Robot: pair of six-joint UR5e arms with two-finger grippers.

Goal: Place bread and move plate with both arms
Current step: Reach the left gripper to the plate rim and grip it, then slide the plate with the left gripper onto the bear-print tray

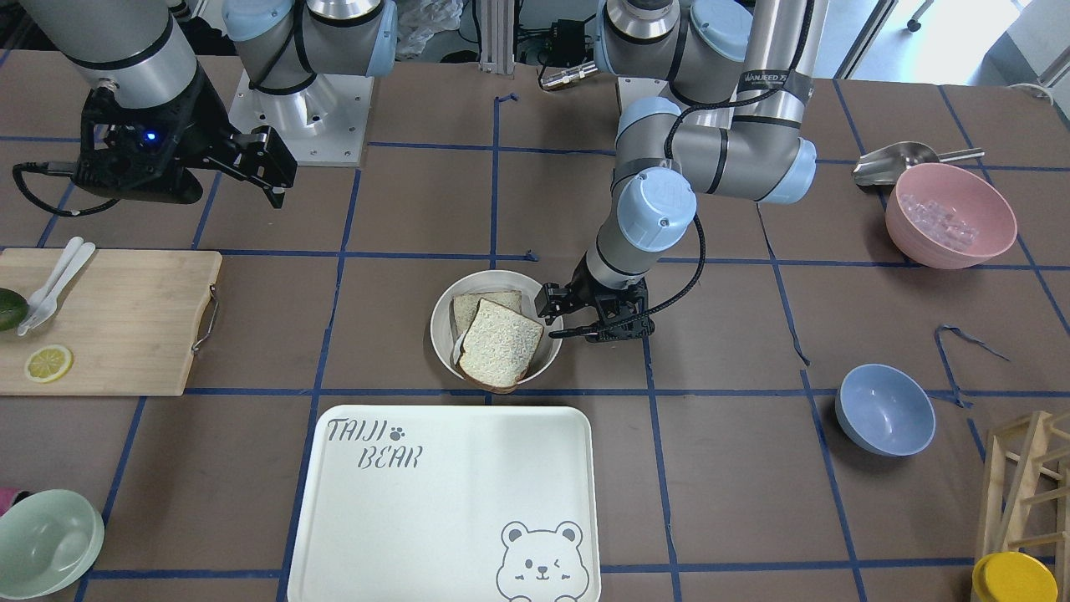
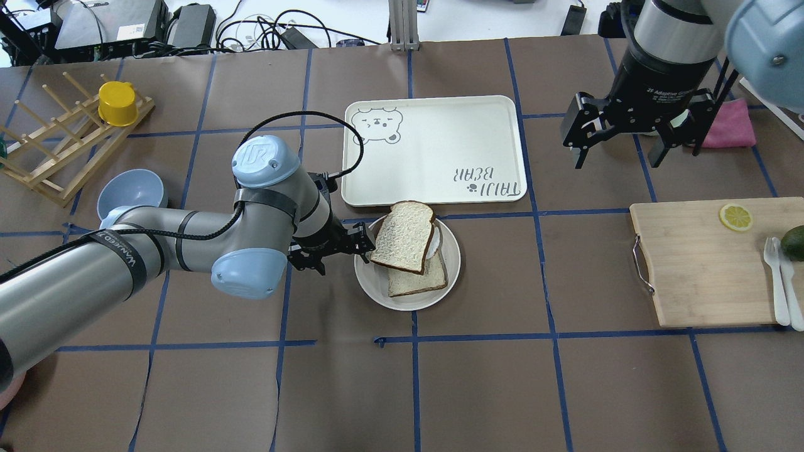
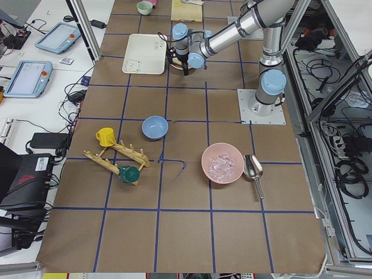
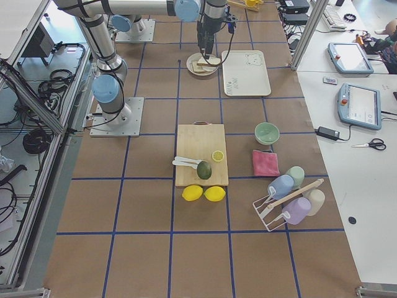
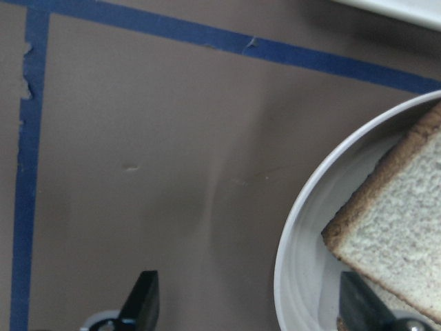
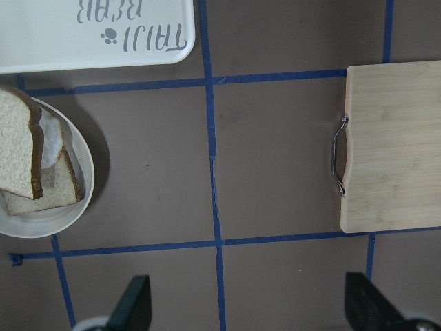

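The round cream plate [image 2: 402, 300] sits at mid-table and holds two slices. The bread [image 2: 402, 235], large with a dark crust, lies tilted on top of a smaller pale slice [image 2: 418, 279] and overhangs the far rim toward the tray. My left gripper [image 2: 364, 245] is low at the plate's left rim. In the left wrist view it [image 5: 251, 303] is open, one finger outside the rim [image 5: 289, 241] and one inside by the bread [image 5: 400, 234]. My right gripper [image 2: 619, 157] hangs open and empty, high above the table to the right [image 6: 248, 310].
The bear tray [image 2: 433, 150] lies just beyond the plate. A wooden cutting board [image 2: 703, 263] with a lemon slice and white cutlery lies to the right. A blue bowl [image 2: 132, 191] and a wooden rack [image 2: 56, 150] stand on the left.
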